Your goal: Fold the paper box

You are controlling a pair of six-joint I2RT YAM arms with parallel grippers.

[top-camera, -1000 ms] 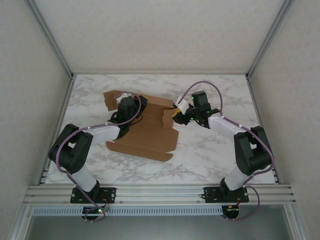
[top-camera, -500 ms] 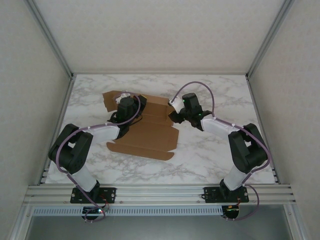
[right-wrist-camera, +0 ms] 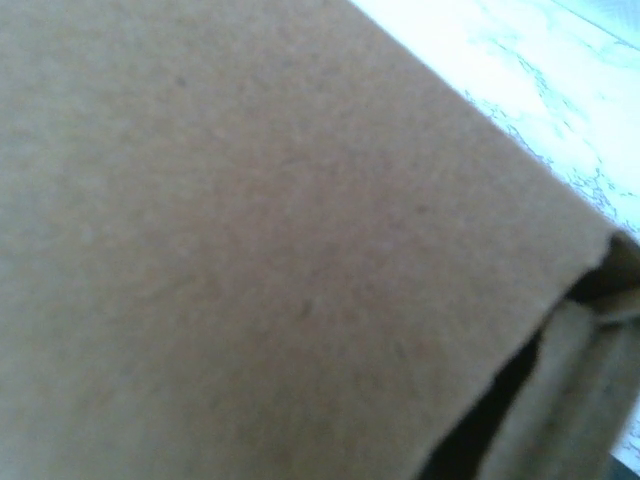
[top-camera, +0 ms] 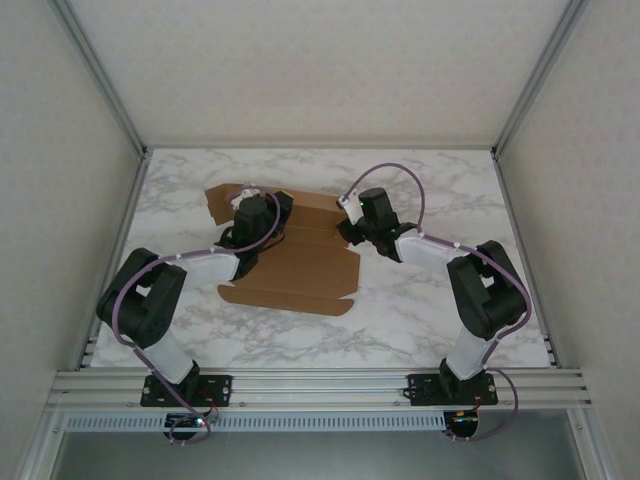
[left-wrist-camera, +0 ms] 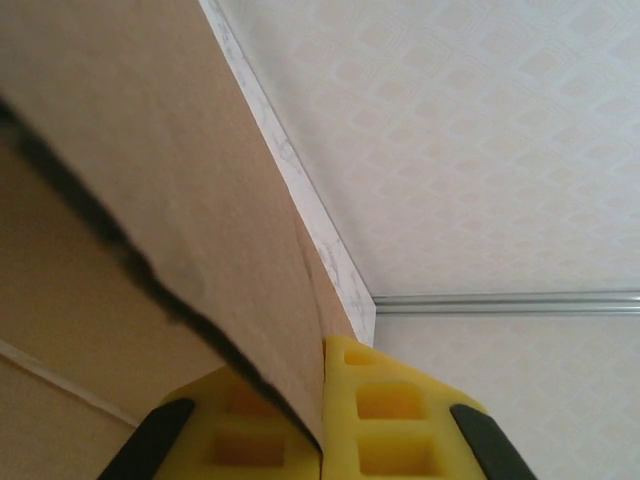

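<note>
The paper box [top-camera: 300,268] is a brown cardboard piece lying mid-table, its far and left flaps raised. My left gripper [top-camera: 268,212] reaches over its far left part. In the left wrist view the yellow pads [left-wrist-camera: 395,410] of the left gripper [left-wrist-camera: 325,425] are shut on a thin cardboard flap of the paper box [left-wrist-camera: 150,150]. My right gripper [top-camera: 349,232] presses against the box's far right edge. Blurred brown cardboard of the paper box [right-wrist-camera: 250,230] lies right against the right wrist camera, so its fingers are hidden.
The marble tabletop [top-camera: 440,300] lies bare to the right of and in front of the box. Pale walls with metal posts close in the left, right and far sides. An aluminium rail [top-camera: 320,382] carries both arm bases at the near edge.
My right arm has turned its gripper, which now sits against the box's far right edge. The small raised flap there no longer stands up. The left arm has held still.
</note>
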